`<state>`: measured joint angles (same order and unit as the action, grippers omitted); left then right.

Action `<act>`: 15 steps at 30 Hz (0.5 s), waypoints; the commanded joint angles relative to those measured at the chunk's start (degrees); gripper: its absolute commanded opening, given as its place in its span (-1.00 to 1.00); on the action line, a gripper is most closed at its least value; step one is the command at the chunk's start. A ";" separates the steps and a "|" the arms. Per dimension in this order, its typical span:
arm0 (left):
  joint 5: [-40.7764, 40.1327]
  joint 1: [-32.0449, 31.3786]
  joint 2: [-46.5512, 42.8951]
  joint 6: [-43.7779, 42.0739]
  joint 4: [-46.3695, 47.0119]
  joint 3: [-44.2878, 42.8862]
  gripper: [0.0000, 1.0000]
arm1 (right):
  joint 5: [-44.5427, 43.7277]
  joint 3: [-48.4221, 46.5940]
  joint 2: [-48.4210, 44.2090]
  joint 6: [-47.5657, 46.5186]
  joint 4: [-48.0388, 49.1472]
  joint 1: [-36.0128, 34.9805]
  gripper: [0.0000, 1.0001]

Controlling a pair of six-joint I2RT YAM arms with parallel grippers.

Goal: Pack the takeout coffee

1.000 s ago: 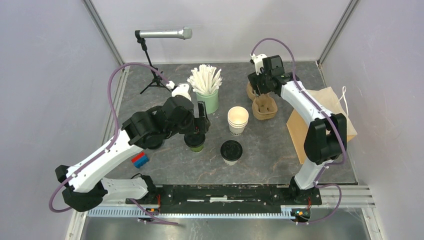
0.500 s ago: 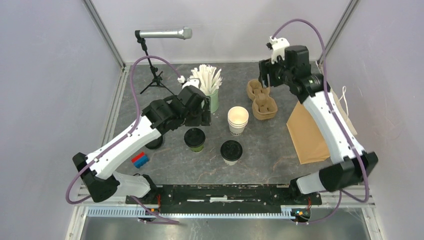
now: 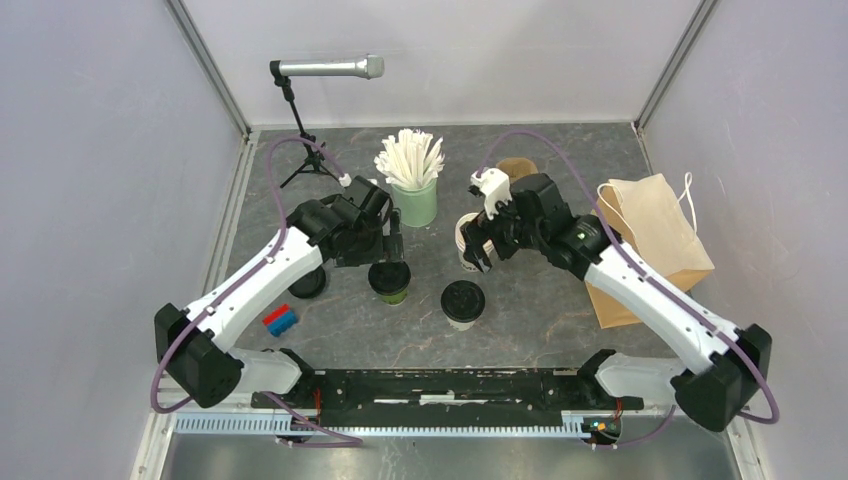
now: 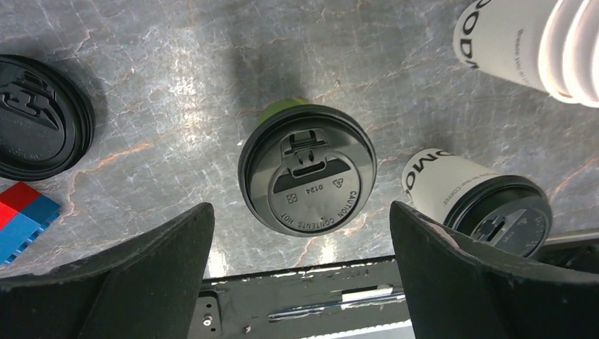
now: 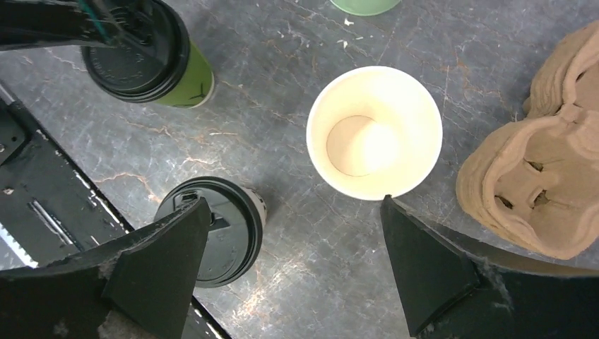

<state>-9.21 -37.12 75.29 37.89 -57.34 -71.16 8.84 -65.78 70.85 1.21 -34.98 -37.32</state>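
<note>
Olive-green paper cup (image 4: 282, 109) — embossed round black lid (image 4: 311, 187) — stands mid-frame under the left gripper's (image 4: 300, 210) spread fingers; right gripper (image 5: 294, 203) likewise released.

Brightness: soft, even light is filling the overhead view.
Shadows: a faint dark patch is lying on the table (image 4: 176, 106) behind the olive-green cup (image 4: 307, 173).
Glare: the stack of cream cups (image 4: 576, 49) is blowing out white in the right wrist view.
Focus: the raised lettering on that green cup is reading sharp.
</note>
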 commanded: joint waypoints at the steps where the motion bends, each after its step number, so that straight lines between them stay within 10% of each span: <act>1: 1.06 -0.10 0.81 -3.71 0.68 1.57 1.00 | 1.45 2.34 -5.92 -2.72 3.15 -1.85 0.96; 15: 4.19 0.01 2.59 -3.71 6.79 5.34 1.00 | -4.64 5.49 -6.04 -5.56 -0.03 -11.91 0.96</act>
<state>-7.03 -37.12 76.49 36.21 -54.06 -66.81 7.77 -59.31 65.49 -3.49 -35.42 -48.75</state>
